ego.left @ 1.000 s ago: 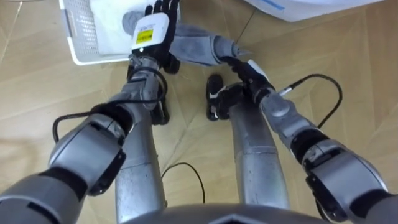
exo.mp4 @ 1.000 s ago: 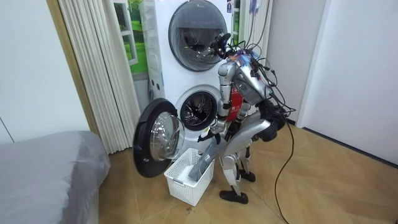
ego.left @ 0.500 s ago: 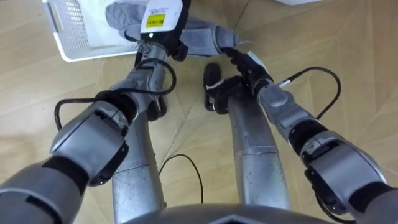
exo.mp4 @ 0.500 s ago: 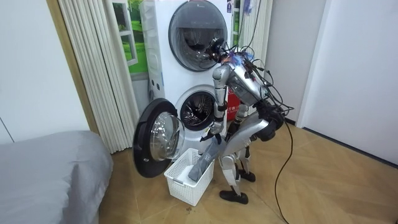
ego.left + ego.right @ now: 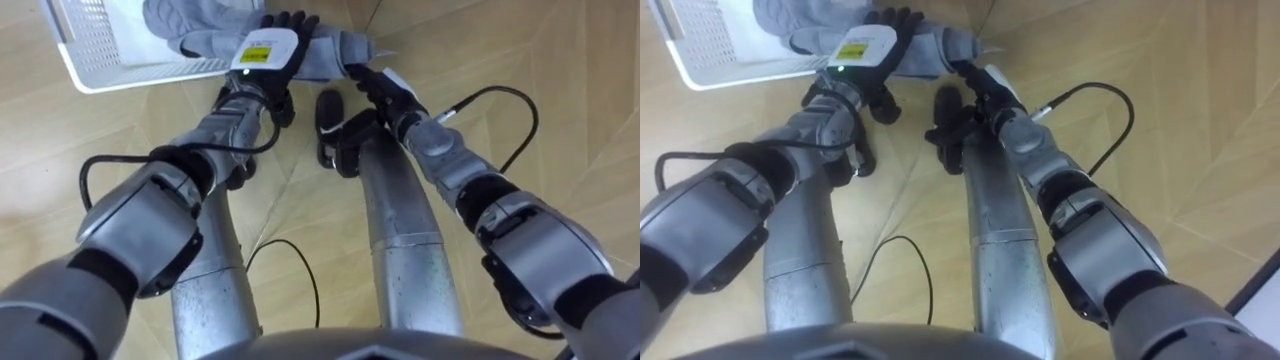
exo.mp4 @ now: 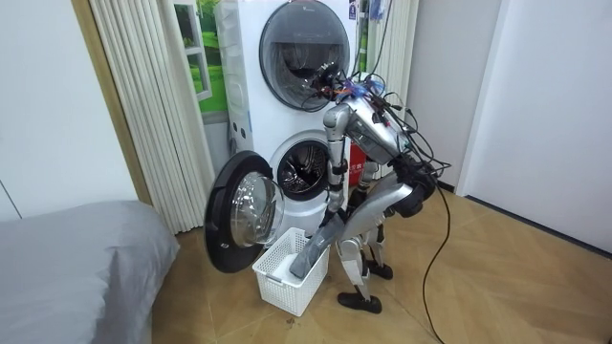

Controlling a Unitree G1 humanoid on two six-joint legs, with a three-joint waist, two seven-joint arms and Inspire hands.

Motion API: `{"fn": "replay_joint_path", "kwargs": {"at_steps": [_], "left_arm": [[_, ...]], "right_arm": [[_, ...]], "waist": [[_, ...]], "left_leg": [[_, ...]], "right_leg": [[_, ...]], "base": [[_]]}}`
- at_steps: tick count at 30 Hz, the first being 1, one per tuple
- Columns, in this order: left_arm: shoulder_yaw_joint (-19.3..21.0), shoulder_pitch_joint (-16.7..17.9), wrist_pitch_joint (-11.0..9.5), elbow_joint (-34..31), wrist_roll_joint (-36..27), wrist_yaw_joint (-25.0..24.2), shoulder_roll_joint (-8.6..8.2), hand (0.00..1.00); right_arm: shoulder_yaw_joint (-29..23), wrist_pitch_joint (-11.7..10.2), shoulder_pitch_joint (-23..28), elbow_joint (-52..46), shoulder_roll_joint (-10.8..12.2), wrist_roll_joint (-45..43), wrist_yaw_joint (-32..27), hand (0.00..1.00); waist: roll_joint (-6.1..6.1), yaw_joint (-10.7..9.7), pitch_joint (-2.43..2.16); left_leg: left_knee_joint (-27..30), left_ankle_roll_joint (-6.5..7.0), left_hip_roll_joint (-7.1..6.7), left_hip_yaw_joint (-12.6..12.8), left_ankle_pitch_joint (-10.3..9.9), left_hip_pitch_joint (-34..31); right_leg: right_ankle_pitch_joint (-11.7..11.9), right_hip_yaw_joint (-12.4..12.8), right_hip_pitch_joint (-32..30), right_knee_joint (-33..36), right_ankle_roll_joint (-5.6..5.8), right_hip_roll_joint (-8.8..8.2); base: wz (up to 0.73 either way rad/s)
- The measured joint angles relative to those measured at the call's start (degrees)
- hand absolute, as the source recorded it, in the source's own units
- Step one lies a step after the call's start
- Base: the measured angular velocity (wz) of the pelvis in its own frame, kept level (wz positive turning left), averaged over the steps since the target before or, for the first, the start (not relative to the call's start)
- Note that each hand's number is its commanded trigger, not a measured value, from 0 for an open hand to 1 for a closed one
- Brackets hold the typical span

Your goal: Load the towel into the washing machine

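Note:
A grey towel (image 5: 205, 28) stretches from the white basket (image 5: 85, 45) out over its rim toward my hands. My right hand (image 5: 368, 78) is open at the towel's near end, above the wood floor. My left hand (image 5: 266, 48) lies on top of the towel just left of the right hand, fingers spread and fairly straight. In the room view I stand bent forward over the basket (image 6: 287, 279), and the towel (image 6: 314, 250) slants from my hands into it. The washing machine's drum (image 6: 306, 170) is right behind, with its door (image 6: 239, 212) swung open.
A second machine (image 6: 304, 53) with a closed round door is stacked above the washer. Pale curtains (image 6: 143, 105) hang on the room view's left, and a grey bed (image 6: 76, 272) fills the lower left corner. Wood floor lies around the basket.
My left hand came back from above the basket and now rests on the towel beside the right hand. My head and torso leaned further toward the machine; the eye view shifted. The towel barely moved.

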Motion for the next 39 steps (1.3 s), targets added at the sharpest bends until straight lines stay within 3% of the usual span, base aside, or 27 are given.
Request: {"fn": "replay_joint_path", "kwargs": {"at_steps": [1,7,17,29,36,39], "left_arm": [[-0.06,-0.23,0.0,0.24,-1.62,-0.79,-0.01,1.0],[0.16,-1.53,0.51,0.89,-4.89,-3.44,-0.04,1.0],[0.12,-2.12,2.48,0.88,-4.73,-4.82,0.01,1.0],[0.04,0.26,2.65,-0.32,3.03,-3.92,-0.39,1.0],[0.13,2.52,2.7,-0.31,3.36,-2.03,-1.01,1.0],[0.73,3.89,2.7,-0.22,3.39,-0.48,-1.28,1.0]], "right_arm": [[0.0,-0.07,-0.73,1.3,0.56,0.03,0.03,0.0],[-0.2,0.12,-1.94,3.55,2.35,-0.03,0.03,0.0],[-1.09,1.23,-1.86,3.72,2.54,0.21,-0.06,0.0],[-1.04,1.15,-1.03,3.52,2.67,1.93,-1.5,0.0],[-0.84,1.03,1.27,5.85,2.68,4.65,-1.29,0.0],[-0.82,0.93,2.61,5.87,2.25,4.28,-1.41,0.0]], "waist": [[-0.14,-0.2,0.03],[-1.37,-0.71,0.06],[-1.48,-0.84,0.02],[-1.66,-0.79,-0.17],[-1.45,0.15,-0.32],[-1.29,0.59,-0.4]], "left_leg": [[-0.02,0.0,0.0,-0.02,0.0,0.01],[0.06,-0.03,-0.09,-0.19,-0.06,0.01],[0.1,0.12,-0.98,-0.12,-0.04,0.61],[0.27,0.17,-1.26,0.12,0.1,1.4],[0.18,0.12,-1.23,-0.14,0.12,6.56],[-1.14,0.17,-1.87,-0.06,0.64,9.1]], "right_leg": [[0.0,0.01,0.0,-0.06,0.0,0.04],[-0.02,0.08,0.0,-0.01,0.03,-0.23],[-0.14,0.49,0.23,0.68,0.26,-0.93],[-0.15,0.78,0.63,1.52,0.26,-1.26],[-0.16,0.61,6.05,1.08,0.27,-1.19],[-0.05,0.57,8.39,0.4,0.42,-1.84]], "base": [[0.0],[-0.01],[0.02],[0.0],[0.0],[0.1]]}}
